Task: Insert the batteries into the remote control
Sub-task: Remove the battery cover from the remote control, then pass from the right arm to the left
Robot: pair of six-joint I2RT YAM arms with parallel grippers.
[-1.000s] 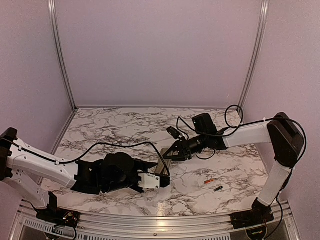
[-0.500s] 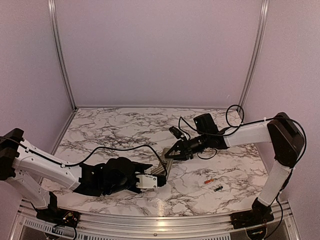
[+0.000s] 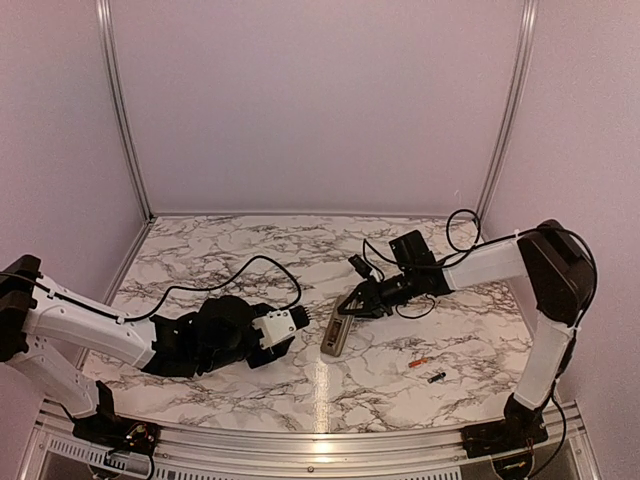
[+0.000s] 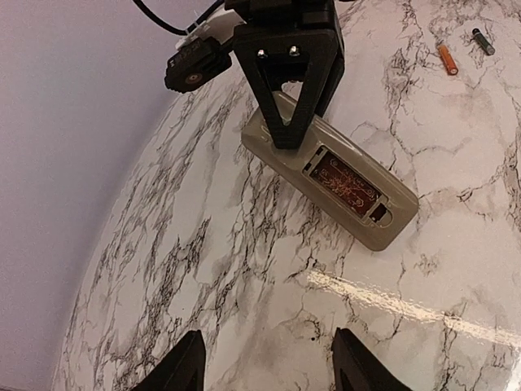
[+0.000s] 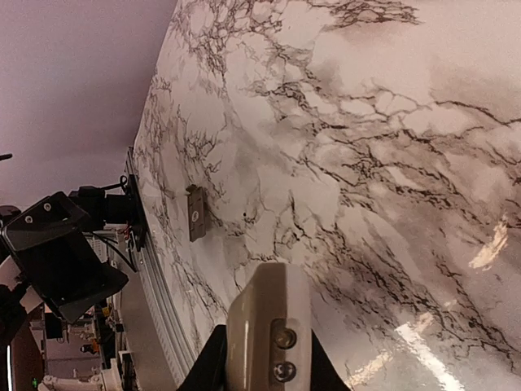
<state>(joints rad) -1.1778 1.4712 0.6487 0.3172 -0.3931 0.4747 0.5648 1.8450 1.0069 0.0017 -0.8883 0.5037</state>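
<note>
No readable text, label, brand or number anywhere in the room. Back of the remote control (image 4: 330, 183): no legible print, only a patterned surface inside the recess. Orange battery (image 4: 446, 59) and dark battery (image 4: 483, 41): too small to make out any marking.
</note>
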